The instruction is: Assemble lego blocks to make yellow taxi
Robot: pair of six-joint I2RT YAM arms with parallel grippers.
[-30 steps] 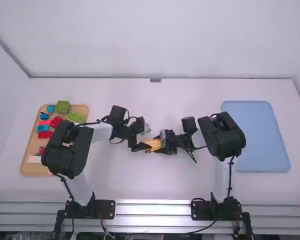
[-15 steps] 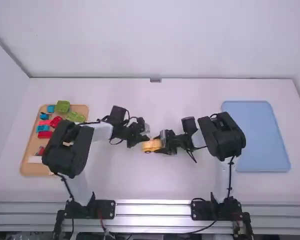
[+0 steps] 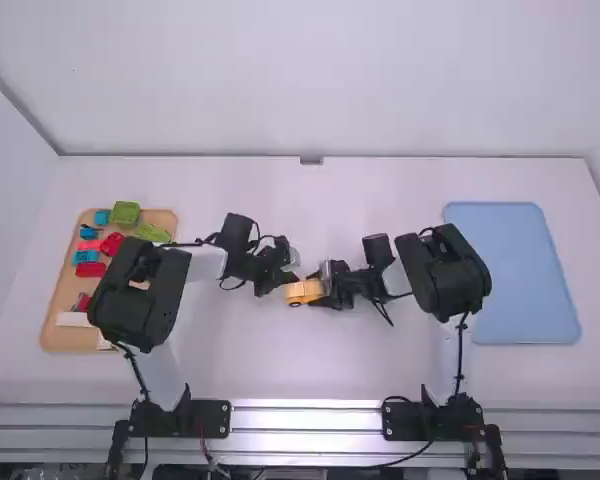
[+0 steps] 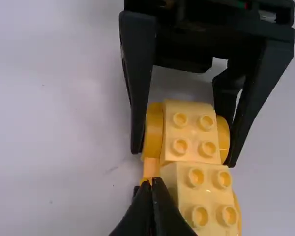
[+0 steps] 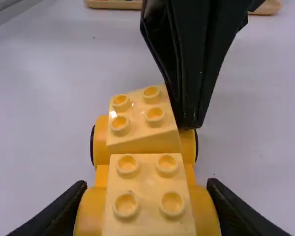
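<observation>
**Yellow car [image 3: 302, 291] pinched mid-tabletop [image 3: 280, 200], one block sitting askew**

Along the tabletop's left edge lies a wooden tray [image 3: 65, 338] holding green blocks [image 3: 125, 212], blue blocks [image 3: 86, 257], red blocks [image 3: 90, 269] and a white block [image 3: 72, 319]; the left arm passes over part of it. Next comes the left claw [image 3: 288, 279], fingers pressed together, its tips right at the side of the car's left end. The car stands on its wheels about midway between the tabletop's left and right edges. On top sit two studded yellow blocks: the left one [image 5: 137, 118] turned crooked, the right one [image 5: 147, 196] square to the body. The right claw [image 3: 317, 288] pinches the car's right end from both sides. Farthest right, a blue tray [image 3: 520, 270] lies near the tabletop's right edge.
</observation>
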